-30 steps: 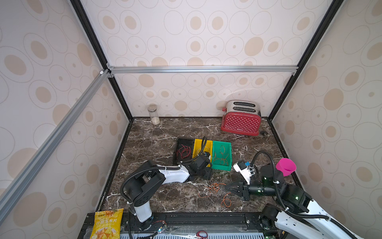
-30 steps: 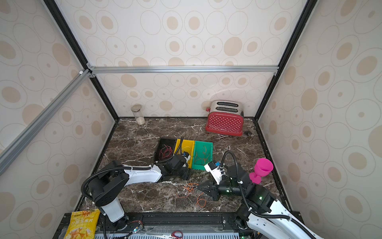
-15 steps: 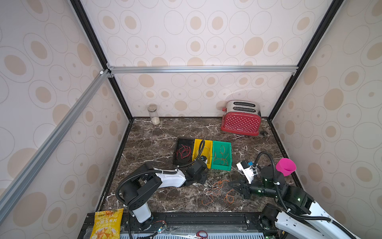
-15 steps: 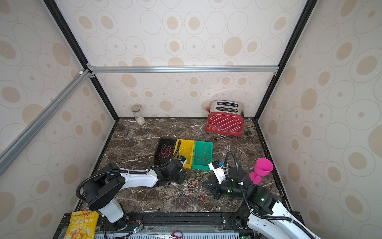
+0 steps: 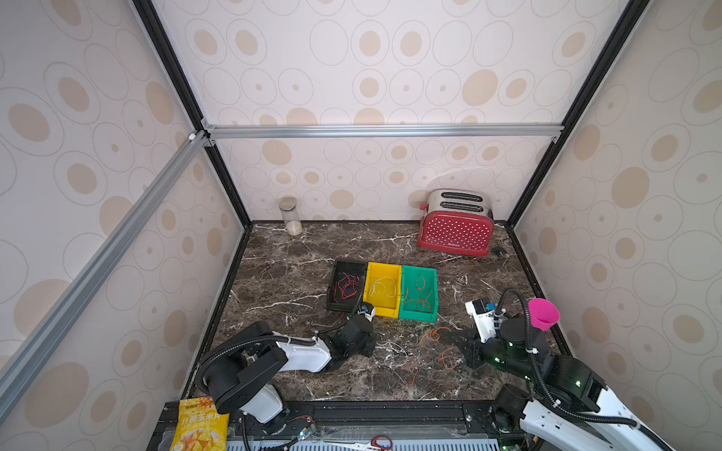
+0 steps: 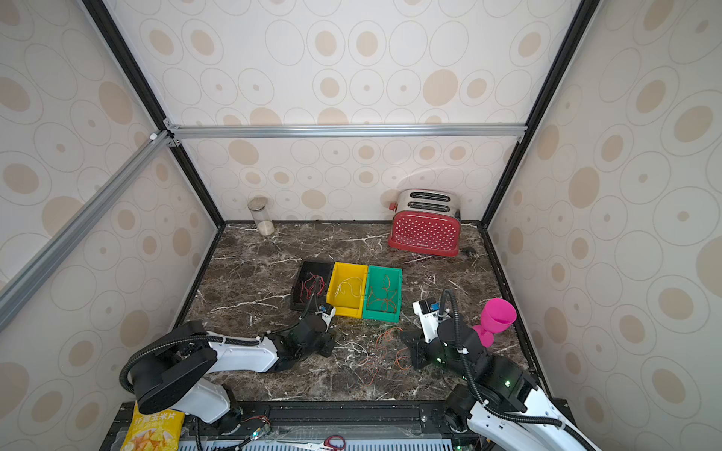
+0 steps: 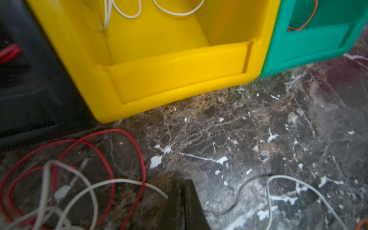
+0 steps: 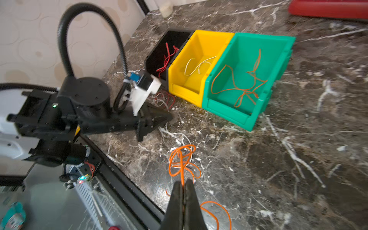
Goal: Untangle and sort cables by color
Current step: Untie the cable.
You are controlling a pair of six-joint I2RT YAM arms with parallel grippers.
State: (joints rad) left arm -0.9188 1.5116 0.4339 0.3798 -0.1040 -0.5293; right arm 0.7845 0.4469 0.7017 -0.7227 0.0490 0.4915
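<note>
Loose cables (image 5: 412, 357) in orange, red and white lie tangled on the marble between my two arms. My left gripper (image 7: 182, 184) is low on the table in front of the yellow bin (image 7: 175, 79), shut where a white cable (image 7: 127, 181) runs into its fingers. Red cable loops (image 7: 111, 163) lie beside it. My right gripper (image 8: 183, 184) is shut on an orange cable (image 8: 180, 159) that loops out onto the table. Both top views show the left gripper (image 5: 372, 348) (image 6: 330, 349) facing the right gripper (image 5: 447, 337) (image 6: 404, 337) across the pile.
The black bin (image 5: 349, 264) holds red cables, the yellow bin (image 5: 385, 266) white ones and the green bin (image 5: 420, 269) orange ones. A red toaster (image 5: 455, 230) and a glass jar (image 5: 291, 216) stand at the back. A pink cup (image 5: 543, 314) stands by the right arm.
My left gripper came down from beside the bins toward the front of the table and shut. The right gripper shifted slightly back with the orange cable, and the pile spread out.
</note>
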